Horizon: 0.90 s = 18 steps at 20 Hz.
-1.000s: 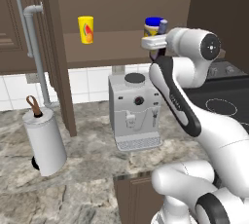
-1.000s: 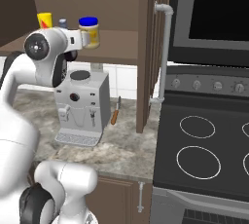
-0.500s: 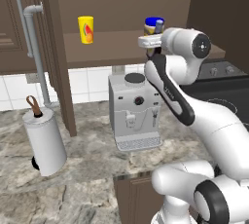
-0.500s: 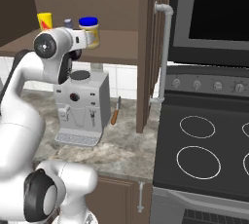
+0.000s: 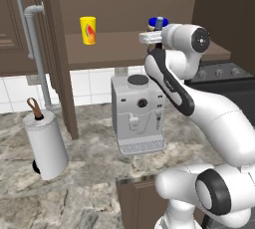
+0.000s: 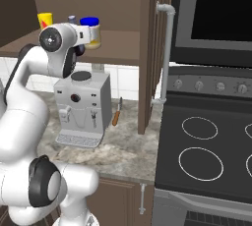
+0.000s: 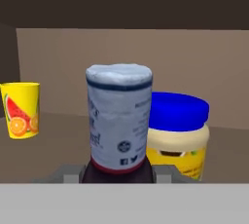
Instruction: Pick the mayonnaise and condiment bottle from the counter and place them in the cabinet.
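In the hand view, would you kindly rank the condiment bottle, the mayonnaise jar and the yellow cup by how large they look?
1. condiment bottle: looks largest, but it sits nearest the camera, in the gripper, so this may mislead.
2. mayonnaise jar: partly hidden behind the bottle.
3. yellow cup: smallest, cut by the picture's edge.

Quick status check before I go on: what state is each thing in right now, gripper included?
Gripper: shut on the condiment bottle, up at the cabinet shelf.
Condiment bottle: upright, capped, held in the gripper.
Mayonnaise: on the shelf board, upright, lid on.
Yellow cup: upright on the shelf, lidless.
Cabinet: open.
Coffee machine: standing on the counter.
Paper towel holder: upright on the counter.
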Motion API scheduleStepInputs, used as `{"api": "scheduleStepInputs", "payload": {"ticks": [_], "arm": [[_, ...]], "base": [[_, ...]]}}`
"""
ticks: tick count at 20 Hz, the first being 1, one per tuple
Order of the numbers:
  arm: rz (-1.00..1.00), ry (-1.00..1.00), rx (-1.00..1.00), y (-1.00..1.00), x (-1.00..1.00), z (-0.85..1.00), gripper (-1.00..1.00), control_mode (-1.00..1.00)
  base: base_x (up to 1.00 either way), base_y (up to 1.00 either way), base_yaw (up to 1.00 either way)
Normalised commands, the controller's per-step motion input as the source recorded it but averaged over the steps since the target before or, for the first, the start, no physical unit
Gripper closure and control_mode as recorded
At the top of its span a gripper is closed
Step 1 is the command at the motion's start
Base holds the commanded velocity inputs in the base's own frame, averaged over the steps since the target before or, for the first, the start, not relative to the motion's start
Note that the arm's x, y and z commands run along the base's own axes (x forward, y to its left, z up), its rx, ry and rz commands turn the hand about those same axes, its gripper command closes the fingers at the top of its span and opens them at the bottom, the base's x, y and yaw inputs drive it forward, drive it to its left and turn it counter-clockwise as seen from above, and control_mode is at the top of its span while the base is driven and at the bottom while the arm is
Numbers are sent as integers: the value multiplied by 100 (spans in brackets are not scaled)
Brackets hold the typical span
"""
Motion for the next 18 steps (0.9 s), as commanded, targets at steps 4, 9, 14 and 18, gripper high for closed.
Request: {"api": "scheduleStepInputs", "payload": {"ticks": [4, 9, 14, 18], "arm": [[0, 0, 0, 11, 19, -25, 100, -100], [0, 0, 0, 17, 19, -25, 100, -100], [1, 0, 4, 20, 13, -2, 100, -100], [0, 0, 4, 18, 13, 0, 100, -100]], "base": [[0, 0, 0], [0, 0, 0], [0, 0, 0], [0, 0, 0]]}}
